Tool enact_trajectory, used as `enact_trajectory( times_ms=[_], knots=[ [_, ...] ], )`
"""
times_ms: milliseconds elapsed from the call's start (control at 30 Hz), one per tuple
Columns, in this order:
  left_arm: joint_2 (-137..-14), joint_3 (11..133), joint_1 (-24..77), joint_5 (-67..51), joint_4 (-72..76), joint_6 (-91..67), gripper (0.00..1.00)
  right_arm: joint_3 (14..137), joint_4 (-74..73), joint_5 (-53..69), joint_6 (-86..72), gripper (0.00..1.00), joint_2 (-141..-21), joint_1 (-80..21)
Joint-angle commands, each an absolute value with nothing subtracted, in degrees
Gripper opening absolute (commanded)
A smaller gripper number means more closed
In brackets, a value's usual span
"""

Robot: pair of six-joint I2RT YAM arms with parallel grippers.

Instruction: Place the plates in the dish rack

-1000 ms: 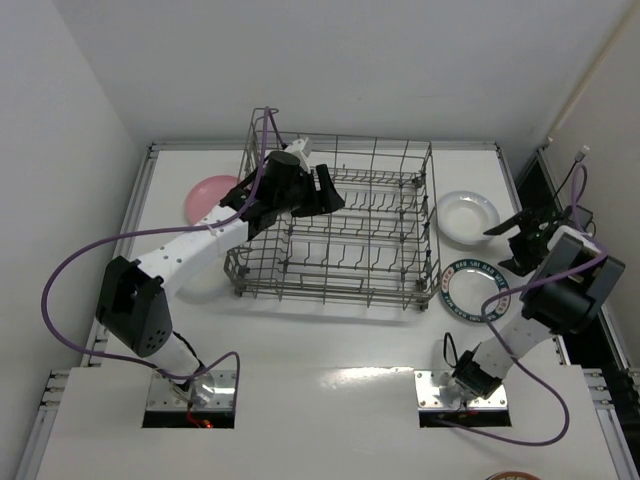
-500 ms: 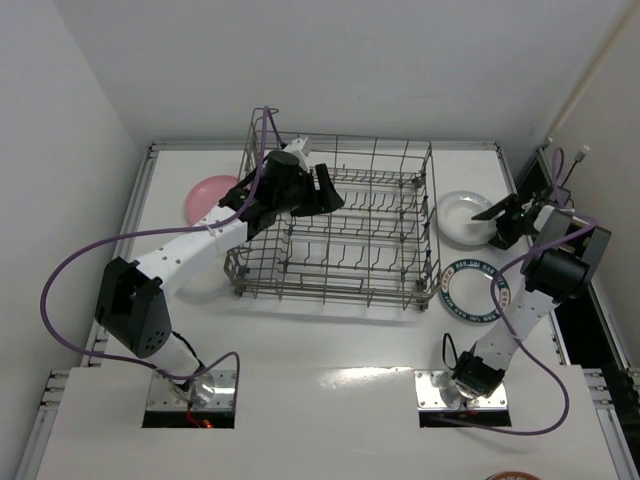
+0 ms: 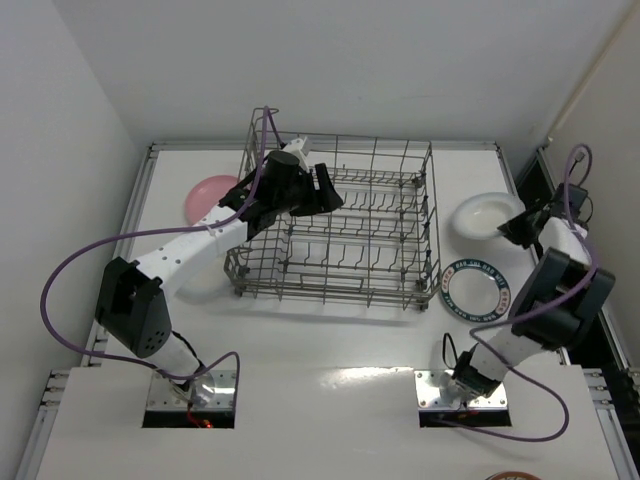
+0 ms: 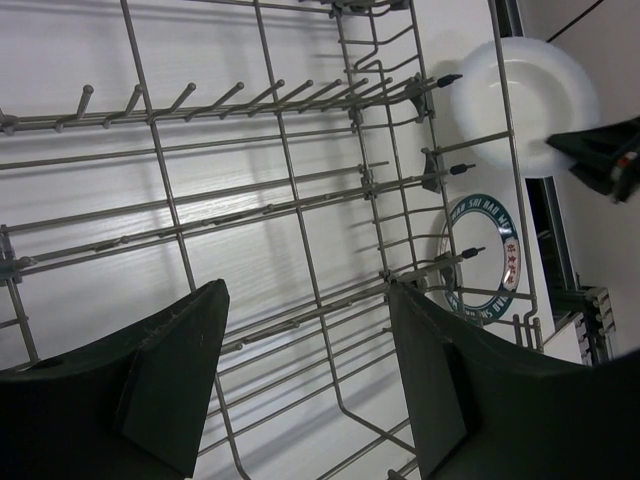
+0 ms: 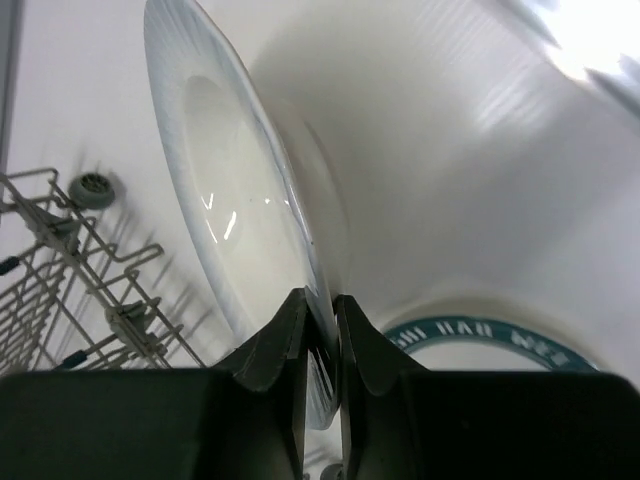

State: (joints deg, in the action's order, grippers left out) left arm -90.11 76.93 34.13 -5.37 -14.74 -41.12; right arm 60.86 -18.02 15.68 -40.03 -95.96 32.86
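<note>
Right wrist view showed what the top view did too: right hand (image 5: pixel 320 312) was clamped on the rim of the white plate (image 5: pixel 235 200), right of the dish rack (image 3: pixel 340 225). Left hand (image 4: pixel 305 340) hung over the rack's left end, fingers apart, holding nothing. Teal-rimmed plate (image 3: pixel 478 293) lay flat off the rack's near-right corner, pink plate (image 3: pixel 205 195) left of the rack. A bare table (image 3: pixel 330 335) strip ran along the rack's near side.

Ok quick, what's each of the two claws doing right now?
Left gripper: open, empty, over the dish rack.
Right gripper: shut on the rim of the white plate.
</note>
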Motion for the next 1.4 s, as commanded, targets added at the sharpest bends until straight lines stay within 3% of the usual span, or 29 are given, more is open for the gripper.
enact_trajectory(
  times_ms=[0,167,267,433,733,1033,1367],
  knots=[
    [-87.36,78.22,34.1,-5.01,-13.8,-40.52,0.62,61.96,-17.74,1.63,-43.41,0.0,-79.6,30.33],
    [-86.84,78.22,34.1,-5.01,-13.8,-40.52,0.62,64.07,-21.61,-12.54,-43.95,0.0,-66.81,24.45],
    [-86.84,78.22,34.1,-5.54,-13.8,-40.52,0.62,64.86,-18.91,-13.45,-41.4,0.0,-62.23,19.63],
    [-86.84,78.22,34.1,-6.06,-13.8,-40.52,0.62,71.18,-17.74,-16.95,-36.13,0.0,-66.17,8.11],
    [-86.84,78.22,34.1,-5.01,-14.41,-40.52,0.62,77.52,-23.46,-40.41,-30.68,0.0,-75.05,-15.53],
    [-87.36,78.22,34.1,-6.15,-14.41,-40.52,0.62,78.05,-34.53,-59.57,-34.7,0.0,-77.61,-29.51],
    [-87.89,78.22,34.1,-6.76,-14.41,-40.52,0.62,74.63,-50.24,-63.36,-48.66,0.0,-78.92,-36.56]
  ],
)
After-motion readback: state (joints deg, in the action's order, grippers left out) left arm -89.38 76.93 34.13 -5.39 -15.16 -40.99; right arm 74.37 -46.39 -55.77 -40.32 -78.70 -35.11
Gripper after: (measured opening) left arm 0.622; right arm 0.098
